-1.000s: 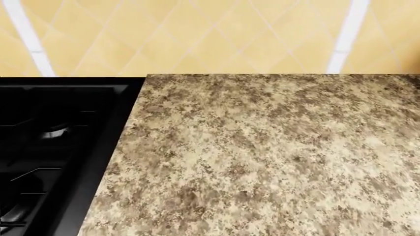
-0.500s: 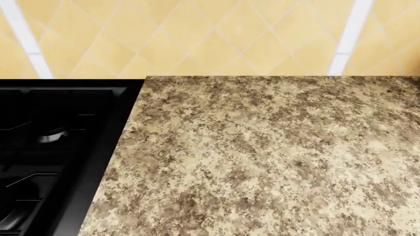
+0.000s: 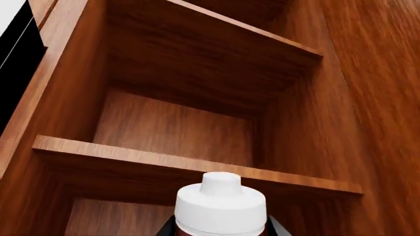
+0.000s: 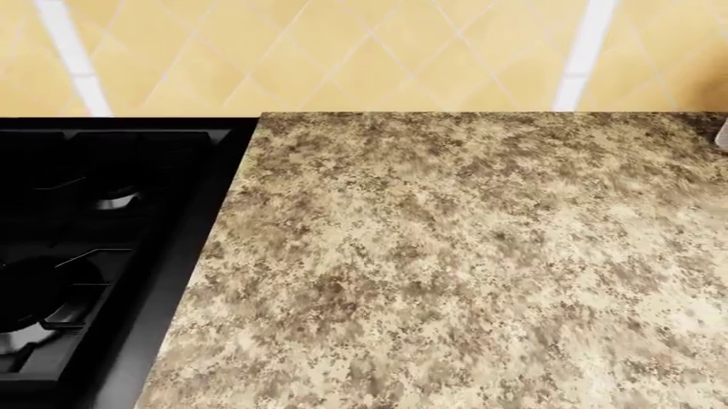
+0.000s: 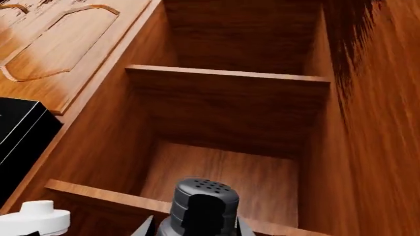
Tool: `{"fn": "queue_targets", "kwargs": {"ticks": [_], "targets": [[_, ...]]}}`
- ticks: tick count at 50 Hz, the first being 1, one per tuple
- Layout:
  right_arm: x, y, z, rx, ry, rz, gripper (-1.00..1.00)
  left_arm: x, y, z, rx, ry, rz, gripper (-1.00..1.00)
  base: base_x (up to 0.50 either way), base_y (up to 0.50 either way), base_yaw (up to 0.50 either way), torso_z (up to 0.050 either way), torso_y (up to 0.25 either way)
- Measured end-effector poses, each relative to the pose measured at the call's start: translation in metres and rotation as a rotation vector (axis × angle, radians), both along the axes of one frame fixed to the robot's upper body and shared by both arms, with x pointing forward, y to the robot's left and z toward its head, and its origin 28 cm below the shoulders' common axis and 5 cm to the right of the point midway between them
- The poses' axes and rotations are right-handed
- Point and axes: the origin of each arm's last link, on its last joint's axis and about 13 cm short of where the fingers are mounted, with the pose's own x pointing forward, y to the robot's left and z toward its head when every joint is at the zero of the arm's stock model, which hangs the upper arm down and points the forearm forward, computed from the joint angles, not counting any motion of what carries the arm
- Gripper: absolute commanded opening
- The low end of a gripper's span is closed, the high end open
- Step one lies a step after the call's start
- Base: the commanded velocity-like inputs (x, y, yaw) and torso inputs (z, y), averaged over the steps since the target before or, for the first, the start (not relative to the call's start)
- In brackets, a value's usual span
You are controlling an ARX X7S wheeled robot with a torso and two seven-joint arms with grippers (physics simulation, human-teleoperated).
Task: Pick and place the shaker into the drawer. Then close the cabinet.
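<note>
Right wrist view: right claw [image 5: 196,231] holds the shaker [image 5: 200,206] above the open drawer [image 5: 223,172], left claw [image 3: 220,231] holds a white-capped bottle [image 3: 220,204]; placing step, next needs lowering and release.

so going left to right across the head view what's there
black stovetop with burner grates → speckled brown granite countertop → a sliver of a pale grey object at the right edge, too cut off to identify. Behind them runs the yellow diamond-tiled wall.
</note>
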Motion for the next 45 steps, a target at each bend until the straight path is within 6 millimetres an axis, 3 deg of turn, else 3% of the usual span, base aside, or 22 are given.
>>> {"fn": "queue_targets", "kwargs": {"ticks": [27,31,37,45], "targets": [[0.006,0.001,-0.033,0.013,0.032,0.007,-1.00,0.014,-0.005,-0.014,0.009,0.040,-0.037,-1.00,-0.50,0.00,0.00,0.000,0.000],[0.007,0.001,-0.039,0.011,0.047,0.012,-1.00,0.013,-0.004,-0.020,0.009,0.045,-0.045,-1.00,-0.08,0.01,0.00,0.000,0.000],[0.015,0.002,-0.068,-0.007,0.134,0.032,-1.00,0.018,0.002,-0.057,-0.005,0.103,-0.063,-1.00,0.00,0.00,0.00,0.000,0.000],[0.027,0.003,-0.142,-0.004,0.323,0.073,-1.00,0.021,0.023,-0.155,0.006,0.243,-0.035,-1.00,0.00,0.00,0.00,0.000,0.000]]}}
